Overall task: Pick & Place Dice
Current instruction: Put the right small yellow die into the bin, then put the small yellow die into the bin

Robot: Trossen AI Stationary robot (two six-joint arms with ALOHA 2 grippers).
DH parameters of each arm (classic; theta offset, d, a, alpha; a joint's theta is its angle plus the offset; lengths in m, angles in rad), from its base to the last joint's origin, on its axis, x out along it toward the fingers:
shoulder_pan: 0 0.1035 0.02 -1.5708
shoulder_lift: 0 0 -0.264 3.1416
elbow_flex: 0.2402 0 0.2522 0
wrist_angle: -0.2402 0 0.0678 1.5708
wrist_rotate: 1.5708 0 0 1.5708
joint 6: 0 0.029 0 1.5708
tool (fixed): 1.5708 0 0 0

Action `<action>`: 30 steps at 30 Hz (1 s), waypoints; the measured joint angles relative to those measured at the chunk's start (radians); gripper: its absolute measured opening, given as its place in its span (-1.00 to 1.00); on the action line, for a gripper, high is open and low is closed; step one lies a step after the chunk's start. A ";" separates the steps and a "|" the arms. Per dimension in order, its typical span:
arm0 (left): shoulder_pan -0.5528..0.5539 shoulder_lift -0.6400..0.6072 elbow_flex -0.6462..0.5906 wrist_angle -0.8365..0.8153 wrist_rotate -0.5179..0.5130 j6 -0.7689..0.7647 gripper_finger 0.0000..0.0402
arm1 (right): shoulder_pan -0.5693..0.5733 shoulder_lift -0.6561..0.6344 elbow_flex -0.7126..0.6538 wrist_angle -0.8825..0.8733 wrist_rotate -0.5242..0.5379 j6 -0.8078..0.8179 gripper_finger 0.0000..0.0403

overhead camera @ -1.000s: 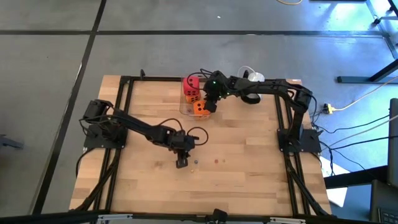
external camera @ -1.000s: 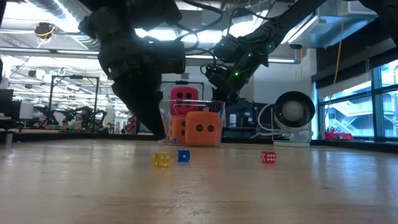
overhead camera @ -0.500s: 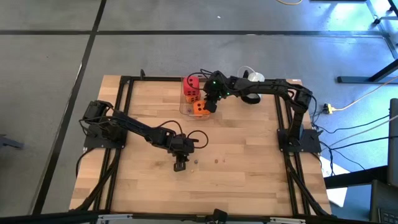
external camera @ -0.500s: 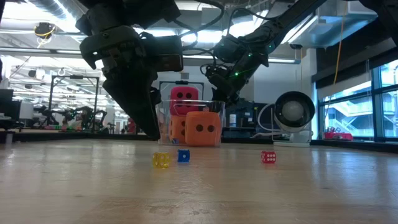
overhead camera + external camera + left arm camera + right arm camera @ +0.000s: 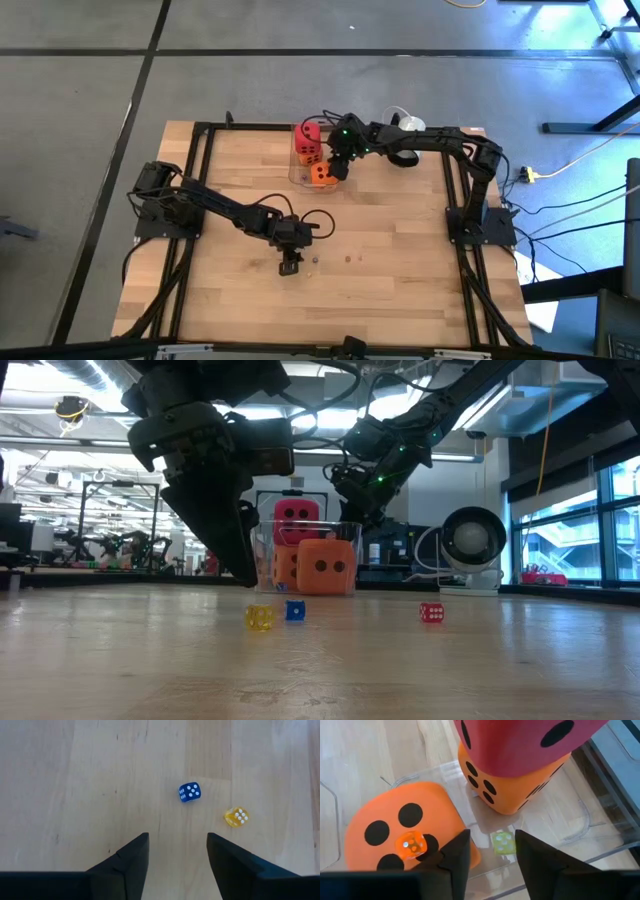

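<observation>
My left gripper (image 5: 177, 855) is open, pointing down at the bare wood mid-table (image 5: 290, 266). A tiny blue die (image 5: 189, 792) and a tiny yellow die (image 5: 236, 817) lie on the wood just beyond its fingertips. A tiny red die (image 5: 431, 612) lies farther right. My right gripper (image 5: 490, 851) is open over the clear container (image 5: 310, 160) at the far side. In the container, a red die (image 5: 520, 740) rests on an orange die (image 5: 510, 785). A second orange die (image 5: 400, 830) sits beside them with a tiny orange die (image 5: 410, 843) on top. A tiny green die (image 5: 503, 841) lies on the container floor.
A black frame (image 5: 200, 180) runs around the wooden table top (image 5: 390, 290). A white round device (image 5: 473, 545) stands at the far right edge. Bare wood lies between the container and the tiny dice, and toward the near edge.
My left gripper has moved a little toward the table's near edge and left, away from the blue and yellow dice, which stay in place. My right arm and the container's dice keep still.
</observation>
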 joint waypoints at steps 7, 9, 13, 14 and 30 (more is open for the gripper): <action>0.000 0.000 0.000 0.000 -0.001 -0.026 -0.02 | 0.000 0.000 0.000 -0.003 0.000 0.005 -0.08; 0.000 0.000 0.000 0.001 0.000 -0.027 -0.02 | 0.000 0.000 0.000 -0.003 0.000 0.005 -0.02; 0.000 0.000 0.000 0.001 0.000 -0.061 -0.02 | 0.000 -0.010 -0.002 -0.004 0.000 0.004 0.06; 0.000 0.000 0.000 0.000 0.001 -0.074 -0.02 | 0.000 -0.022 -0.002 -0.006 0.003 0.004 0.07; -0.076 0.000 0.000 0.155 -0.011 0.038 -0.02 | 0.112 -0.295 0.000 -0.081 0.233 0.038 0.14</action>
